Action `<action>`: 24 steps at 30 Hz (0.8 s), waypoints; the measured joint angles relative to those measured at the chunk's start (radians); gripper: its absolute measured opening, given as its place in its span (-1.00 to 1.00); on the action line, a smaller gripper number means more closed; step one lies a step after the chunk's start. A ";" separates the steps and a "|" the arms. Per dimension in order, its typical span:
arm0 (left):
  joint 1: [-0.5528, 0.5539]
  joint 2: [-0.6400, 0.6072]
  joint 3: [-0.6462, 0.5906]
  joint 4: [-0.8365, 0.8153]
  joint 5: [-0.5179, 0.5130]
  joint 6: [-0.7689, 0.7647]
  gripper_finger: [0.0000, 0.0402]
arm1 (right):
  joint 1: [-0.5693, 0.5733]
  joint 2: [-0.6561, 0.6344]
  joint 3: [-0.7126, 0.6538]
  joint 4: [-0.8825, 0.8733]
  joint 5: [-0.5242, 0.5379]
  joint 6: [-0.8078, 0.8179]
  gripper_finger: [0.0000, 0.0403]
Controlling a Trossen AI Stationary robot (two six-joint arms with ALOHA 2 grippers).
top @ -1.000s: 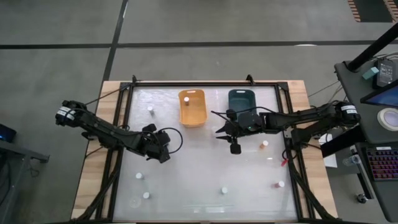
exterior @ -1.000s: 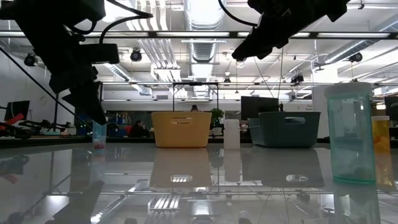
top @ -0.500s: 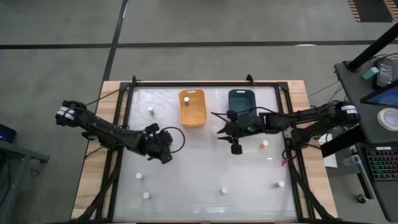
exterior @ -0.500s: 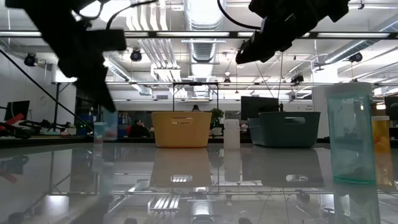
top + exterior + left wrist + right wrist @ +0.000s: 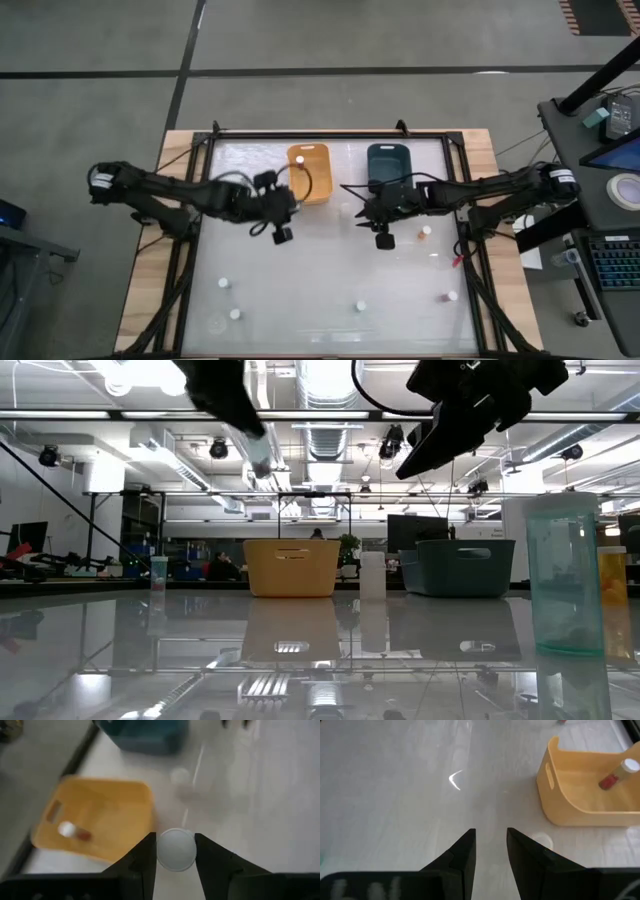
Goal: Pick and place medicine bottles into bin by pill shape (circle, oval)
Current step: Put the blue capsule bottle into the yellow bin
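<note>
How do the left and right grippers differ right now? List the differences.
The left gripper is shut on a white-capped bottle; the right gripper stands slightly open and holds nothing. The left gripper is by the orange bin, the right gripper by the teal bin. Both hang above the table.

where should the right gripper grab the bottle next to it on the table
Grip the bottle across its cap and upper body, coming straight down from above. It stands upright and apart from the others, so the sides are free. The right gripper holds nothing; the left gripper already carries a bottle.
</note>
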 joint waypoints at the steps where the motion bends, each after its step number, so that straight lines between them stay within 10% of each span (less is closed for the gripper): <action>1: 0.023 0.000 0.015 0.001 0.000 0.024 -0.51 | 0.000 -0.003 0.000 -0.011 0.000 0.000 -0.50; 24: 0.376 0.274 0.195 0.131 0.131 0.274 -0.51 | 0.000 -0.237 -0.131 0.010 0.001 -0.013 -0.50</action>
